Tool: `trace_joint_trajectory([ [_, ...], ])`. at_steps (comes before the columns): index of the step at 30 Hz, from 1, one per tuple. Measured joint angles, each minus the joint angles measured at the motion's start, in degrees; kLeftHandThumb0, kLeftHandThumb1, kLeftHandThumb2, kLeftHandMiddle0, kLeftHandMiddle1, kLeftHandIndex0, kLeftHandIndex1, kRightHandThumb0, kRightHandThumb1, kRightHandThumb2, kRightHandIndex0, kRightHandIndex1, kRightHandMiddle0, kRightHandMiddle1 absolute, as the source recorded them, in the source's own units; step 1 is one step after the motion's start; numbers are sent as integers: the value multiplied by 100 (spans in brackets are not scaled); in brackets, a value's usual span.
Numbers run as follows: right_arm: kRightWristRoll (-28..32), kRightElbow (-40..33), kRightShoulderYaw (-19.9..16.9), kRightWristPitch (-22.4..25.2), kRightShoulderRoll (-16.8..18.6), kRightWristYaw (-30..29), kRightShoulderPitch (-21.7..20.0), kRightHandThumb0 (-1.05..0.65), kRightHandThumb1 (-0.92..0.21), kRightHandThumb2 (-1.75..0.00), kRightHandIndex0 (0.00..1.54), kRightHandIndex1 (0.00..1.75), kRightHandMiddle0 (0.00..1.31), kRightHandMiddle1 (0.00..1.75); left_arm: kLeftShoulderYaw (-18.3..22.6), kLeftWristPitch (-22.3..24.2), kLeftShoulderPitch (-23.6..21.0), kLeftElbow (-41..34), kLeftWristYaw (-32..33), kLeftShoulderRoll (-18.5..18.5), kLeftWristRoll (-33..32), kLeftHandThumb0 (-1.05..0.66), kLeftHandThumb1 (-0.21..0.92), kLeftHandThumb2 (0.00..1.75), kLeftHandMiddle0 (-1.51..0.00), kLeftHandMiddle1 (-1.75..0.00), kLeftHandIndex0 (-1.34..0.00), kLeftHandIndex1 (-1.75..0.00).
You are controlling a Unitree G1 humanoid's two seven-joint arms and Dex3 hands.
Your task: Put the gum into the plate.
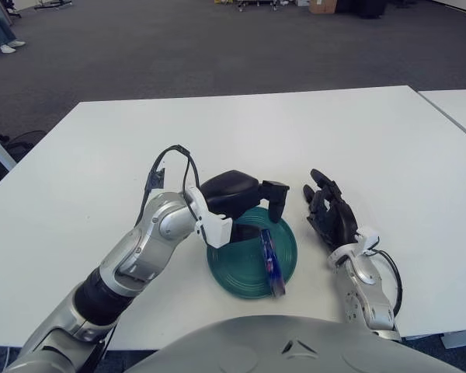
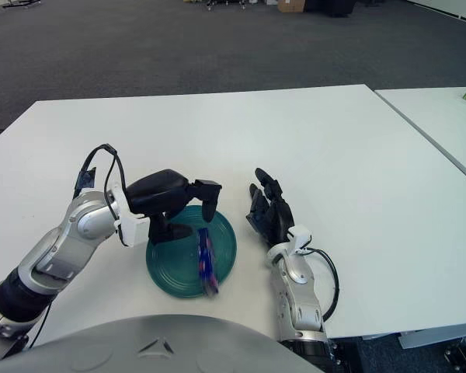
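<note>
Presently on the white table (image 1: 357,132):
- Green plate (image 1: 231,270), round, near the table's front edge, between the two hands
- Gum (image 1: 272,260), a blue and purple pack, standing on its edge and tilted, on the right part of the plate, its near end reaching the plate's front rim; no finger touches it
- Left hand (image 1: 245,203), over the plate's back and left part, just above the gum; fingers (image 1: 276,200) bent, their tips pointing down, holding nothing
- Right hand (image 1: 332,216), idle, just to the right of the plate, dark fingers spread and empty; whether it touches the table cannot be told
- Second white table (image 2: 443,116), to the right, apart from the first
- Grey carpet (image 1: 179,47), behind the tables
</note>
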Motion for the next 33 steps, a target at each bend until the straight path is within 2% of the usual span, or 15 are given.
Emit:
trace_joint_trajectory([
  [1, -49, 11, 23, -32, -10, -21, 1, -69, -92, -95, 17, 0, 0, 45, -15, -14, 20, 49, -37, 32, 14, -8, 63, 87, -46, -164, -37, -168],
  [2, -99, 16, 35, -49, -14, -29, 2, -69, -92, -96, 17, 0, 0, 45, -32, -49, 36, 101, -44, 60, 42, -18, 73, 70, -37, -154, -34, -166],
  [3, -145, 14, 51, -61, -20, -42, 3, -70, -92, -96, 17, 0, 0, 45, -62, -138, 61, 181, -44, 98, 100, -21, 77, 64, -34, -151, -34, -165],
  [5, -218, 9, 82, -76, -29, -70, 2, -70, -92, -97, 17, 0, 0, 44, -125, -296, 125, 321, -42, 164, 215, -50, 82, 46, -30, -120, -19, -136],
  [9, -281, -27, 129, -90, -41, -102, 11, -70, -92, -99, 17, 0, 0, 44, -182, -485, 265, 445, -69, 276, 338, -71, 89, 26, -28, -87, -6, -112],
  [10, -299, -37, 141, -90, -43, -115, 15, -70, -92, -99, 17, 0, 0, 44, -184, -535, 282, 462, -92, 298, 344, -72, 90, 25, -28, -85, -5, -111],
  [15, -346, -60, 170, -75, -61, -127, 25, -69, -92, -101, 17, 0, 0, 45, -178, -893, 287, 547, -156, 430, 345, -88, 92, 24, -23, -53, -1, -93],
  [22, -348, -133, 179, -3, -91, -126, 58, -69, -92, -101, 17, 0, 0, 43, -155, -1365, 286, 687, -243, 632, 360, -103, 92, 26, -22, -29, 0, -71],
  [24, -347, -150, 180, 21, -94, -126, 61, -69, -92, -101, 16, 0, 0, 43, -127, -1428, 286, 695, -248, 658, 364, -104, 92, 27, -21, -19, 0, -55],
  [27, -349, -179, 183, 62, -91, -131, 64, -69, -92, -101, 16, 0, 0, 43, -59, -1532, 287, 685, -248, 709, 396, -104, 92, 29, -19, -13, 0, -42],
  [30, -353, -204, 193, 82, -86, -152, 70, -69, -92, -101, 16, 0, 0, 42, 37, -1563, 295, 656, -247, 754, 458, -105, 92, 34, -11, -5, 0, -22],
  [33, -377, -253, 213, 120, -74, -198, 83, -69, -92, -101, 17, 0, 0, 43, 207, -1511, 343, 580, -209, 763, 584, -105, 92, 39, -6, -2, 0, -13],
])
